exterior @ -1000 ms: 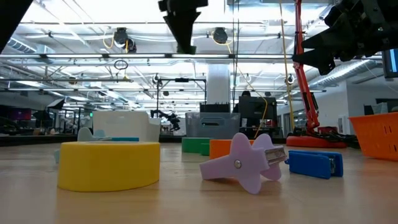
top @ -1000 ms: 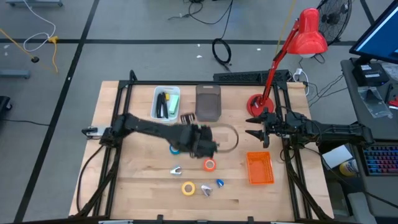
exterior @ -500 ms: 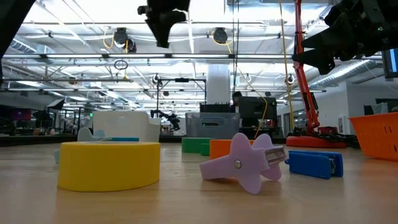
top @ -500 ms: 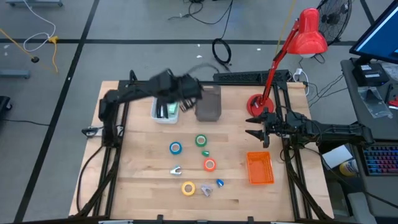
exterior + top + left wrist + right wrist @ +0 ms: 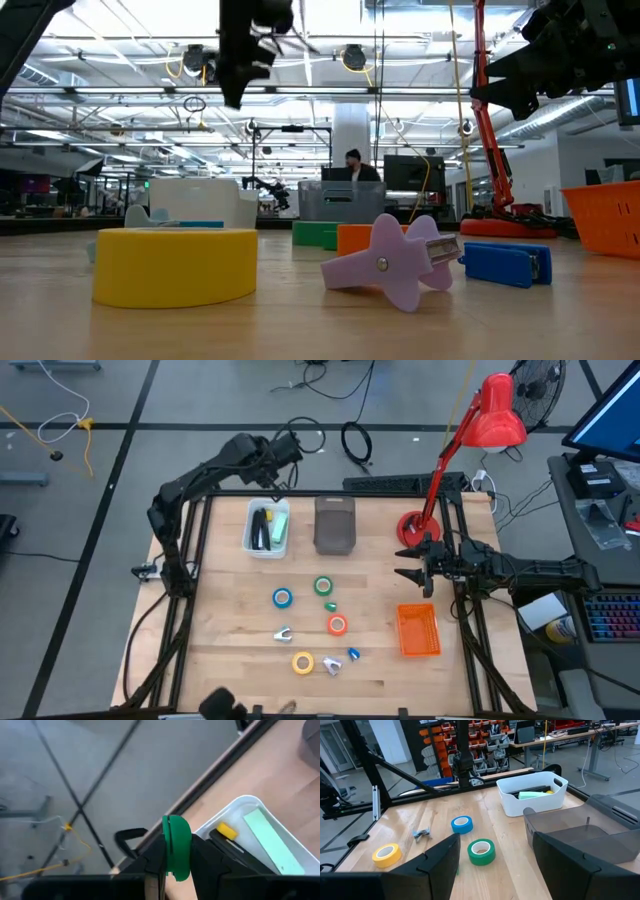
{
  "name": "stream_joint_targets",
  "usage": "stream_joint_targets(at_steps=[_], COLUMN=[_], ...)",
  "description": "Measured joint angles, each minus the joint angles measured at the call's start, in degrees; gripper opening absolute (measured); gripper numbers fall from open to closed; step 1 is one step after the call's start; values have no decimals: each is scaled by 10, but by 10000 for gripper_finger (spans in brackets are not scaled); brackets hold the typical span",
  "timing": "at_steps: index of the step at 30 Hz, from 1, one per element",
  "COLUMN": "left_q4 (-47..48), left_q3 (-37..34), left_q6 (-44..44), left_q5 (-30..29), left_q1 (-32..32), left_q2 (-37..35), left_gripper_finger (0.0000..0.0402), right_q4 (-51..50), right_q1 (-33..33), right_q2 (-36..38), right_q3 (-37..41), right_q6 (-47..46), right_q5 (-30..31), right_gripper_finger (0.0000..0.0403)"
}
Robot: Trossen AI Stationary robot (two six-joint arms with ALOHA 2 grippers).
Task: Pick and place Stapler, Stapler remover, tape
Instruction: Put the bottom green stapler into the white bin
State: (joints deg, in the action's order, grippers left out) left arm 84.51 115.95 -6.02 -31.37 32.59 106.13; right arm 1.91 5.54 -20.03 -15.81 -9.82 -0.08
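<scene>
Grey floor (image 5: 200,400) with dark seams (cables strewn about), red desk lamp (image 5: 495,410), bright ceiling lights (image 5: 120,40).

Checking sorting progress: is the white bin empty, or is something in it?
Not empty: the white bin holds a pale green item, a dark one beside it and something yellow.

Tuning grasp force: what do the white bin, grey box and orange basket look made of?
White bin: glossy moulded plastic, going by its rounded rim and sheen. Grey box: smoky translucent plastic, probably rigid. Orange basket: plastic with a perforated lattice, likely slightly flexible.
</scene>
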Motion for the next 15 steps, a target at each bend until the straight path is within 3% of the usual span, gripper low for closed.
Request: stream_joint_targets(at_steps=[11,15], left_q4=[-176,-190], left_q3=[-213,-272], left_q6=[57,58], left_q5=[123,154], left_q1=[59,59], left_q2=[-5,-4], left_gripper_finger=[74,67], right_q4=[0,0], right_q1=[0,0], right_q2=[0,0], right_q3=[0,0], right_q6=[0,0], right_q5=[0,0], right_gripper_finger=[242,242])
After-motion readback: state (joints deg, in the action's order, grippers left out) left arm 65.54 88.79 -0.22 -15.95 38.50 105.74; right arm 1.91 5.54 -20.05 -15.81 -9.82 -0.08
